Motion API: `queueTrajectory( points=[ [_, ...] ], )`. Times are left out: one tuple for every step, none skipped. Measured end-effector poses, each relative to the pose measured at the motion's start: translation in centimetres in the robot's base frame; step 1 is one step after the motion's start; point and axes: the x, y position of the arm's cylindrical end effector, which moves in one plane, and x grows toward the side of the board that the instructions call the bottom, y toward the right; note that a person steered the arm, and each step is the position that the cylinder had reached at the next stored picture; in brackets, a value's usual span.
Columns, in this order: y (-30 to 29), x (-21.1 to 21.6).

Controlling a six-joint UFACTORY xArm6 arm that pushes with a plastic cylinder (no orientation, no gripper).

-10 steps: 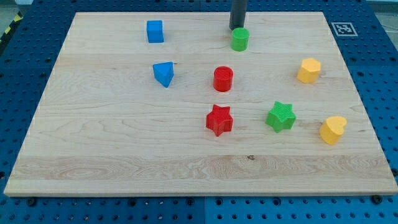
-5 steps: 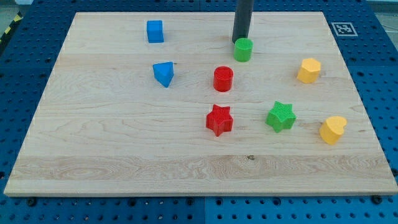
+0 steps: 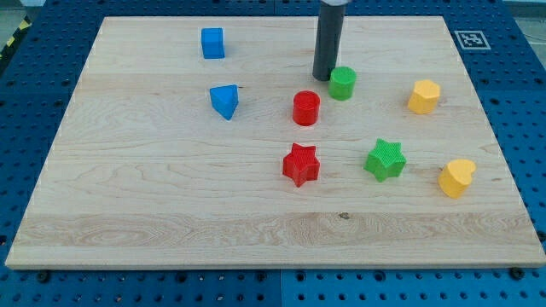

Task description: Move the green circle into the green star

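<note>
Camera view, taken from the view's bottom upward: the wooden board [image 3: 171, 222] is bare along its lower edge. Higher up sits the yellow heart [image 3: 457, 177] near the view's right edge, with the green star [image 3: 386, 159] just to its left and the red star [image 3: 300, 164] further left, roughly level with it. Above the red star stands the red cylinder [image 3: 306, 108], and well to its left the blue triangular block [image 3: 224, 101]. On the right, above the heart, is the yellow hexagonal block [image 3: 424, 96].

Next comes the green circle [image 3: 342, 83], up and to the right of the red cylinder and well apart from the green star, which lies below it and slightly to the right. My tip [image 3: 323, 78] touches or nearly touches the green circle's left side, the dark rod rising straight out of the view's top. I have no jaws to open or close; the rod grips nothing and only presses against the block's side.

Farthest off, near the view's top left, is the blue cube [image 3: 212, 43], and a printed marker [image 3: 472, 39] sits by the board's top right corner.
</note>
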Motion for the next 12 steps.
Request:
queueTrajectory(
  points=[
    [0.6,1.6],
    [0.6,1.7],
    [0.6,-0.2],
    [3.2,-0.6],
    [5.0,1.5],
    [5.1,2.2],
    [6.2,3.3],
    [6.2,4.4],
    [6.2,7.2],
    [6.3,7.5],
    [3.2,3.8],
    [0.3,4.5]
  ],
)
